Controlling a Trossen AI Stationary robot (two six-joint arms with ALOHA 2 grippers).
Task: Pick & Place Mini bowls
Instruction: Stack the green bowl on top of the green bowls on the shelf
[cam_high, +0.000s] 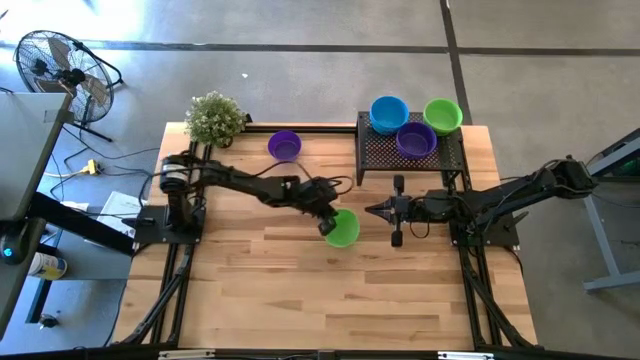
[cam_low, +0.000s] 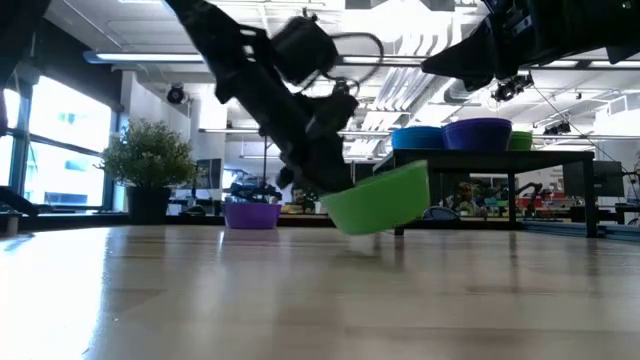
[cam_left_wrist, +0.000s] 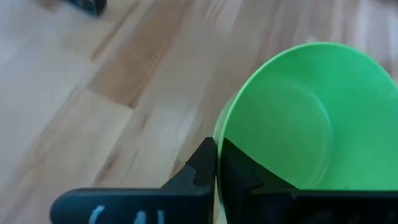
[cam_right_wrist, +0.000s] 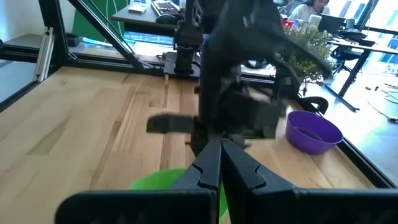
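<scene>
My left gripper (cam_high: 328, 224) is over the middle of the table, shut on a lime green mini bowl (cam_high: 343, 229). The low view shows that bowl (cam_low: 382, 200) tilted, just above the wood. My right gripper (cam_high: 372, 210) hovers close to the bowl's right with its fingers shut (cam_right_wrist: 219, 163), touching nothing. A purple bowl (cam_high: 284, 145) rests on its base on the table near the far edge. A blue bowl (cam_high: 388, 112), a purple one (cam_high: 416, 139) and a green one (cam_high: 442, 115) rest on top of the black mesh stand (cam_high: 385, 155). My left gripper (cam_left_wrist: 216, 168) pinches the green bowl's rim (cam_left_wrist: 219, 134) on the side towards the table's left. One finger (cam_left_wrist: 242, 171) is inside the bowl and one (cam_left_wrist: 200, 167) is outside. The fingers come slanting down from the left. The bowl is tilted and lifted slightly clear of the table.
The potted plant (cam_high: 214, 118) stands at the table's far left corner. The mesh stand fills the far right part. Black frame rails (cam_high: 170, 280) run along both sides. Bare wood (cam_high: 330, 300) lies on the near half. A fan (cam_high: 60, 62) stands on the floor beyond.
</scene>
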